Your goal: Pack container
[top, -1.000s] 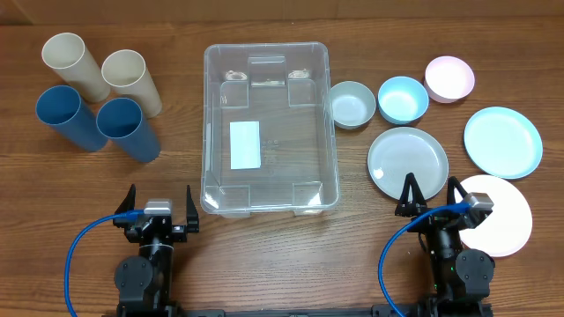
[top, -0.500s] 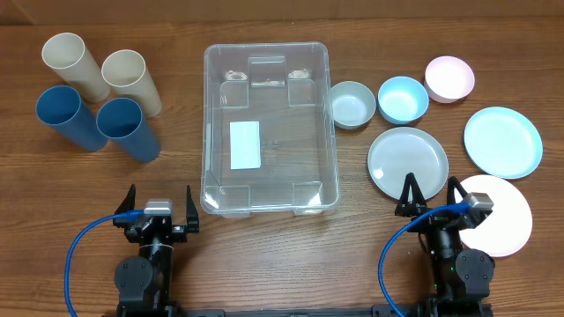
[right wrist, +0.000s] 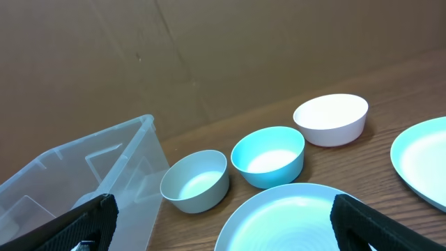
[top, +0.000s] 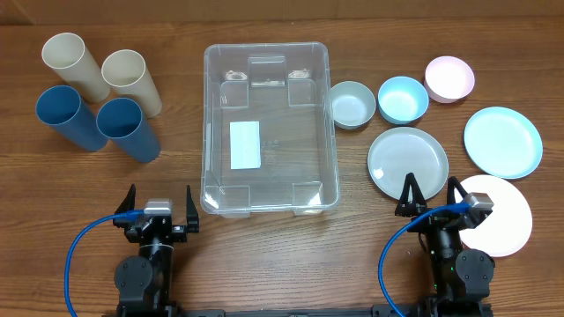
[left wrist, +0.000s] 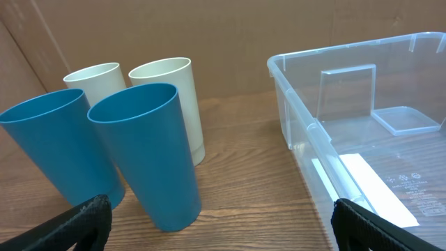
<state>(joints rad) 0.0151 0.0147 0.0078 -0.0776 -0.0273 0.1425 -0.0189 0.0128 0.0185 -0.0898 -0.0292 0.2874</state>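
Overhead view: the container (top: pixel 304 167) is seen empty at the middle of the desk (top: pixel 264 264), with a white label (top: pixel 246 144) on its floor.
Far left corner: two cream cups (top: pixel 130 79) and two blue cups (top: pixel 128 129) are stood upright, close together.
Right of container: three bowls (top: pixel 403 99) are lined along the far side, and three plates (top: pixel 407 163) are laid singly nearer.
Left gripper (top: pixel 159 192): spread wide with nothing held, parked at the near edge by the container's near left corner.
Right gripper (top: pixel 431 185): spread wide with nothing held, at the near edge just beside the white plate (top: pixel 507 220).
Step in hand: judged to be the very start, since nothing is packed or grasped.
Next move: a reach to a nearby cup or dish is called for, with a rim taken between the fingers and the piece lifted over the container wall.
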